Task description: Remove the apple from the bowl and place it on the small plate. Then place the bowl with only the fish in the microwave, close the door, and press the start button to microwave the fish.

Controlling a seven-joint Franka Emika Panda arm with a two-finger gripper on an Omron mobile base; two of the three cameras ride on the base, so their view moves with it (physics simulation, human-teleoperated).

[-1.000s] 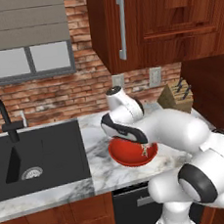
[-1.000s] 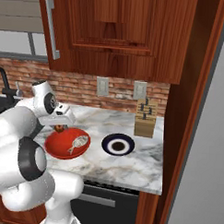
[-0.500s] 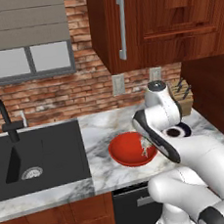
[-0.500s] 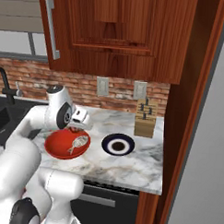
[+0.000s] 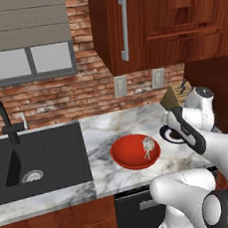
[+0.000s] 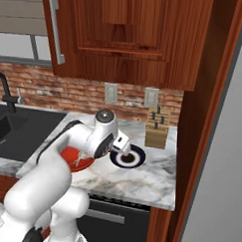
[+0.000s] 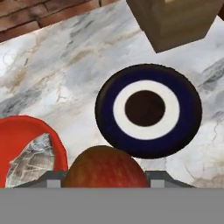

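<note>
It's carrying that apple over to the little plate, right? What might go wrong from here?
The small round reddish-brown apple sits between the jaws, short of the navy-rimmed small plate. Let go now, it would likely land on the marble counter and roll. A round fruit may also roll off such a shallow plate. The wooden knife block stands just behind the plate, so overshooting risks a bump.

This is a home kitchen: a marble-patterned counter point(image 5: 112, 123) runs across the middle of the left base view, with a black sink point(image 5: 38, 159) and a black faucet point(image 5: 2, 123) set into it at the left. A red brick backsplash point(image 5: 83, 92) with wall outlets point(image 5: 120, 86) fills the centre, dark wooden cabinets point(image 5: 150, 21) hang at the upper right, and a window point(image 5: 27, 60) sits upper left. A wooden knife block point(image 6: 157, 127) stands against the wall in the right base view.
</note>
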